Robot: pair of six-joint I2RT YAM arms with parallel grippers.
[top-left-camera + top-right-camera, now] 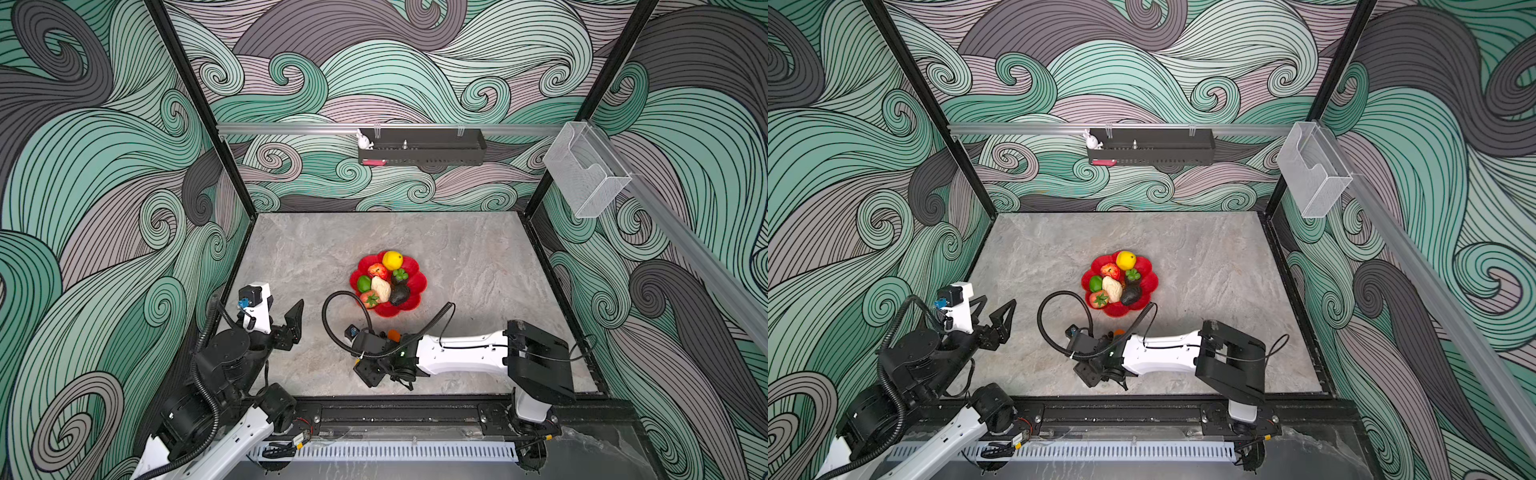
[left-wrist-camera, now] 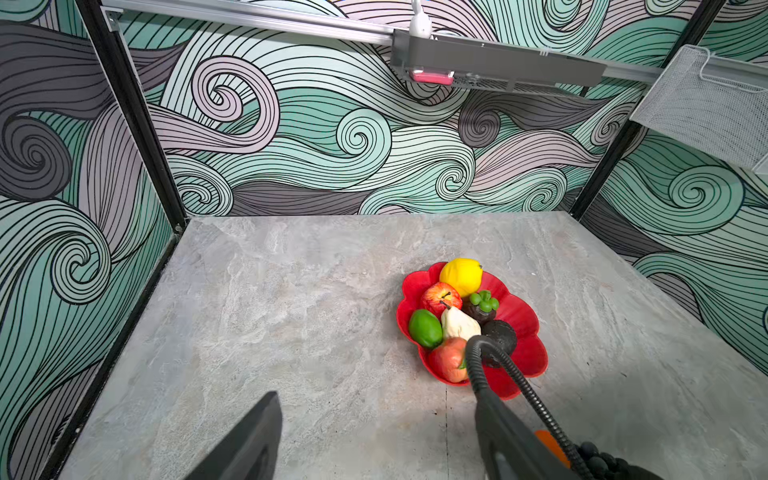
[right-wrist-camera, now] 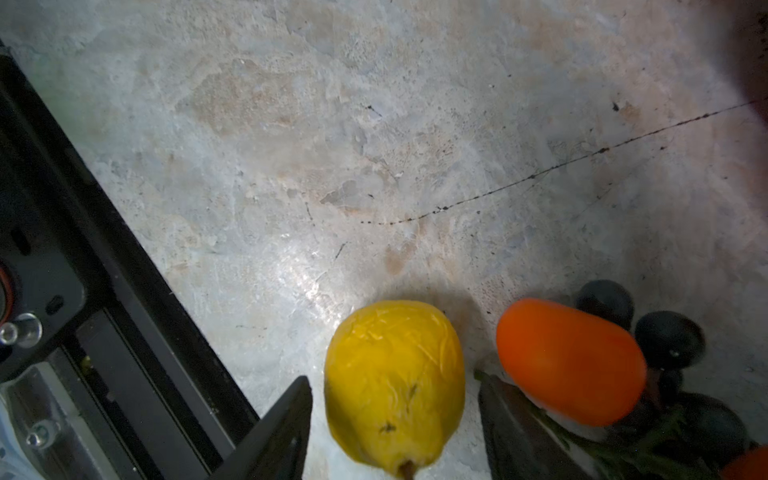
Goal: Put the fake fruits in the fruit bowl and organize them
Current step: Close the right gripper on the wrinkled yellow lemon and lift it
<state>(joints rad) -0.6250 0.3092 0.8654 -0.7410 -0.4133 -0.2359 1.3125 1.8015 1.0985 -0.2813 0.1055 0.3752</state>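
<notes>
**Jaws astride a yellow pear [image 3: 392,353], red fruit bowl [image 1: 419,282] close by**

We see the fruit bowl, a flower-shaped dish, near the middle of the grey table [image 1: 316,249]. Seven fruits lie in it: a lemon [image 1: 392,260] at the far edge, a red apple [image 1: 377,271], a green lime [image 1: 364,283], a cream pear [image 1: 381,289], a dark mangosteen [image 1: 400,276], an avocado [image 1: 400,295] and an orange-red fruit [image 1: 368,299] nearest us.

In front of the bowl, the right gripper [image 3: 395,377] points down at the table. Its fingers stand either side of the yellow pear, a sliver of gap on each side, so they are not gripping. Just beside the pear lie an orange fruit [image 3: 569,361] and a dark grape bunch [image 3: 669,340].

The left gripper [image 2: 376,395] hangs over bare table, spread wide and holding nothing.
</notes>
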